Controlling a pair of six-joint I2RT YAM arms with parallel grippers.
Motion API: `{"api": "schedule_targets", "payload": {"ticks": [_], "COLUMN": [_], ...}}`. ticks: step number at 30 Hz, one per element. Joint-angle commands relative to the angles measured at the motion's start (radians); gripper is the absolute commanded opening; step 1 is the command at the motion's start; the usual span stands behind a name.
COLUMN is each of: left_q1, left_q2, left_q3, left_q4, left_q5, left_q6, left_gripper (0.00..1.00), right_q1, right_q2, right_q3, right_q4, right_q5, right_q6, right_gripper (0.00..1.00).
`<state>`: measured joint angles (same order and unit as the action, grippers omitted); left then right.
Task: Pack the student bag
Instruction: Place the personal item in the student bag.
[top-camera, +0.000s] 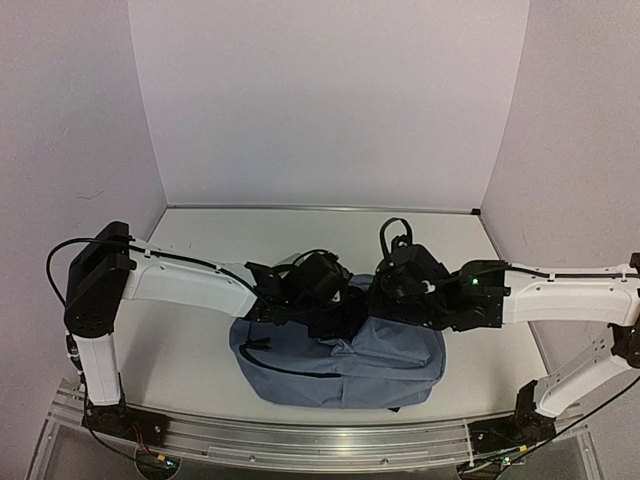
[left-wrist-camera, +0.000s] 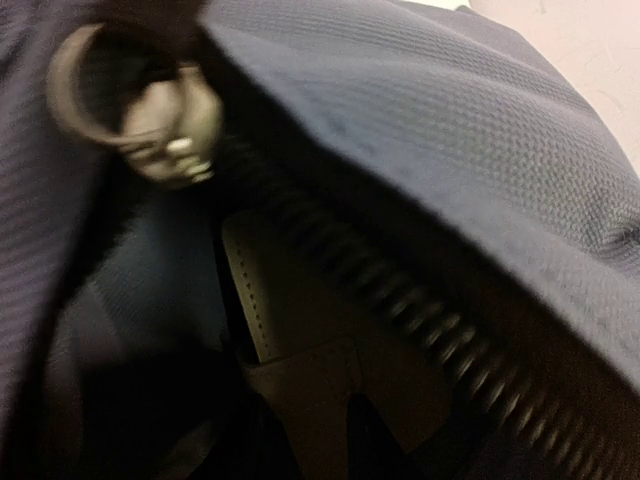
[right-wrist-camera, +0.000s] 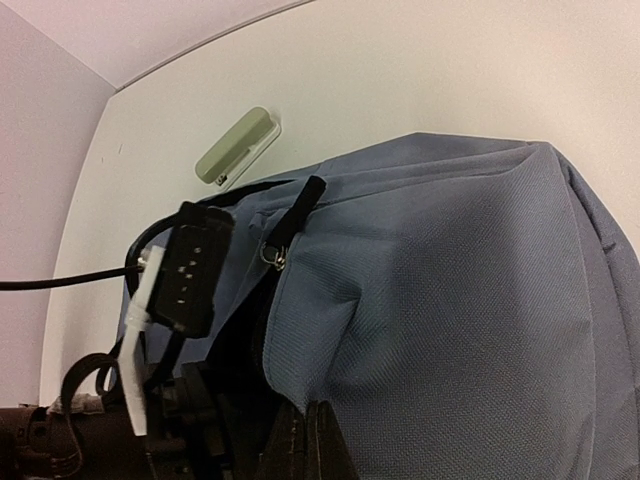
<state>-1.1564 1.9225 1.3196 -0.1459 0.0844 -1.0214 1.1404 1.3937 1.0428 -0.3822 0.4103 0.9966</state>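
Now right hand (top-camera: 376, 294) pinches the student bag (top-camera: 390, 362) at its rim; left hand (top-camera: 335, 308), grip unclear, inside.

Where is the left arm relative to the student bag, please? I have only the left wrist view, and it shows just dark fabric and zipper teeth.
Observer: The top camera shows the left arm reaching to the middle of the student bag, its wrist at the bag's open mouth.
Operator: Thank you. And the other arm?
Observer: The right arm reaches to the bag's middle too, facing the left arm.
Operator: Does anything lie outside the bag?
Observer: The right wrist camera shows a small pale block on the table, beyond the bag and apart from it.
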Motion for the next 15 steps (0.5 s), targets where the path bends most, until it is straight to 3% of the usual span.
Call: {"api": "schedule_targets", "payload": {"ticks": [1, 7, 15], "left_q1": [-0.02, -0.025, -0.026], "left_q2": [0.052, 0.047, -0.163], "left_q3": [0.067, 0.053, -0.14], "left_q4": [0.1, 0.211, 0.247], "left_q5": [0.111, 0.139, 0.026], "left_q6": [0.049, 0.075, 0.119], "left_gripper": [0.27, 0.26, 0.3], "right_q1": [0.003, 0.003, 0.004], "right_q2": [-0.041, -0.068, -0.113], "right_q3": [0.03, 0.004, -0.075], "right_q4": [0.069, 0.069, -0.01], "right_q5": [0.03, 0.052, 0.002], "right_q6": [0.01, 0.023, 0.066], "right_gripper": [0.0, 0.0, 0.0]}}
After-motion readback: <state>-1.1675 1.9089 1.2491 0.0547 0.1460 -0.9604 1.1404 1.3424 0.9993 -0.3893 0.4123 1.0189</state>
